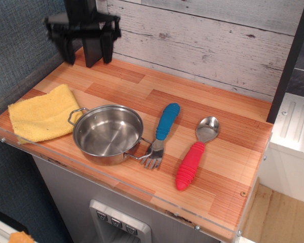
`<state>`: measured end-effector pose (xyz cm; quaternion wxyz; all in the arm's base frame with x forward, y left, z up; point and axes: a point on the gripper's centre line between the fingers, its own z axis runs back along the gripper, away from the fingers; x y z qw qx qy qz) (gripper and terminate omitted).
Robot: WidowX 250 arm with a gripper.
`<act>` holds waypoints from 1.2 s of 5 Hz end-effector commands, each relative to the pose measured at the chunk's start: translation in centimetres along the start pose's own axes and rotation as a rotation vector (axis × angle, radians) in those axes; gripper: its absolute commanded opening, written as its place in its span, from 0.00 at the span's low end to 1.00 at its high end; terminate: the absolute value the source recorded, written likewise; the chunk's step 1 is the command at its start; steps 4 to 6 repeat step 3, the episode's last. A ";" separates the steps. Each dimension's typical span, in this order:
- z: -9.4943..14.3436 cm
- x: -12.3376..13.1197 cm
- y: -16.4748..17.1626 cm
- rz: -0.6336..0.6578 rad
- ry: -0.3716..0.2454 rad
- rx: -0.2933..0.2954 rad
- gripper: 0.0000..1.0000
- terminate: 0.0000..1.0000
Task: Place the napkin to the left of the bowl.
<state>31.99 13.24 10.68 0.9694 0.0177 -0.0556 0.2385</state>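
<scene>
Most of the arm is cut off by the top edge; only the black gripper (pixel 87 48) shows, slightly blurred. Its fingers hang spread wide and empty above the back left of the counter (pixel 202 126). The napkin (pixel 43 115) lies flat just left of the bowl (pixel 109 132), touching its handle.
</scene>
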 end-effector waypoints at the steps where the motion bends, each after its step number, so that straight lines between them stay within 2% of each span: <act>1: 3.8 -3.1 1.9 -0.087 0.040 0.059 1.00 0.00; 2: 5.4 -4.5 3.1 -0.089 0.100 0.081 1.00 0.00; 3: 5.9 -6.3 3.5 -0.083 0.084 0.099 1.00 1.00; 6: 5.9 -6.3 3.5 -0.083 0.084 0.099 1.00 1.00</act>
